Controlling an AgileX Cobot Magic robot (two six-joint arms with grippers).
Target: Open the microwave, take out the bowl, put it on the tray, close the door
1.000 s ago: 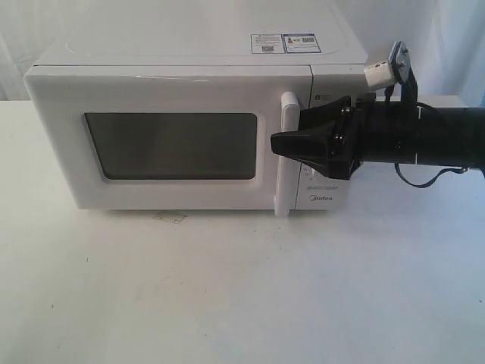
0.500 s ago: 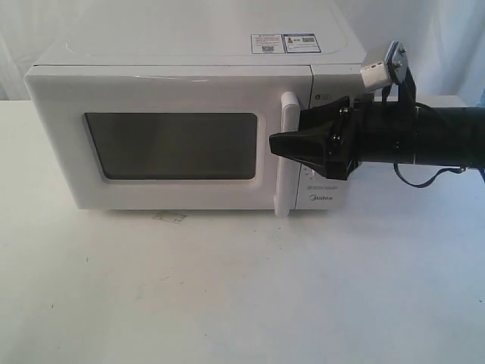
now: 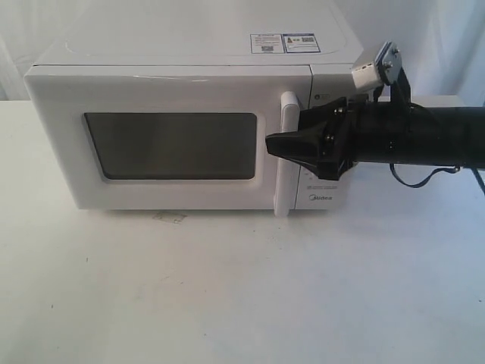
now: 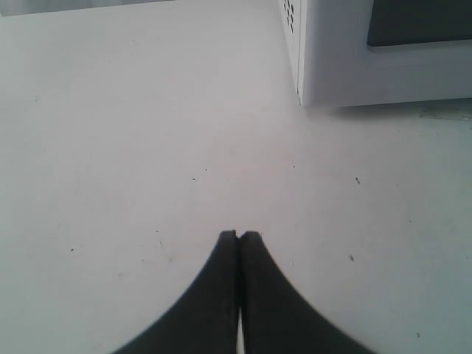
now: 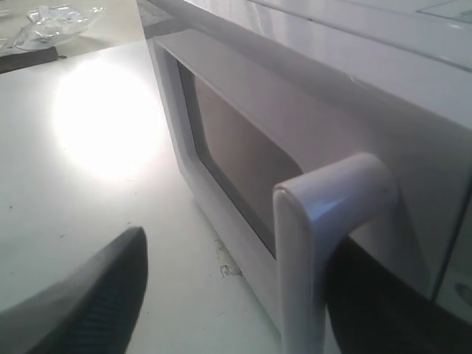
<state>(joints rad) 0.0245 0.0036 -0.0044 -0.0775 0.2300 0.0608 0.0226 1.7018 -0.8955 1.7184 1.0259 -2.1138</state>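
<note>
White tabletop (image 3: 227, 303) runs bare under both arms. Closest in, the left gripper (image 4: 238, 237) hangs low over it with its two fingers pressed together on nothing. The microwave (image 4: 332, 66) shows only a lower corner, ahead of those tips and off to one side.

The right gripper (image 3: 274, 144) is at the work. Its fingers (image 5: 99, 299) stand wide apart with the handle (image 3: 288, 114) between them, one on the window side and the other tucked behind the bar. Whether either pad touches the bar I cannot tell.

Beyond the hand the door (image 3: 61, 152) is fully shut, so the job looks to be at its first step. The bar appears rigid, smooth and glossy, so a square grip at mid-height seems best, with a pull that follows the hinge arc. A hard tug might slide the whole oven.

Past the dark window (image 3: 170, 145) nothing can be made out, so the bowl is presumably inside, unseen. Farthest beyond the hand lies some crumpled clear plastic wrapping.
</note>
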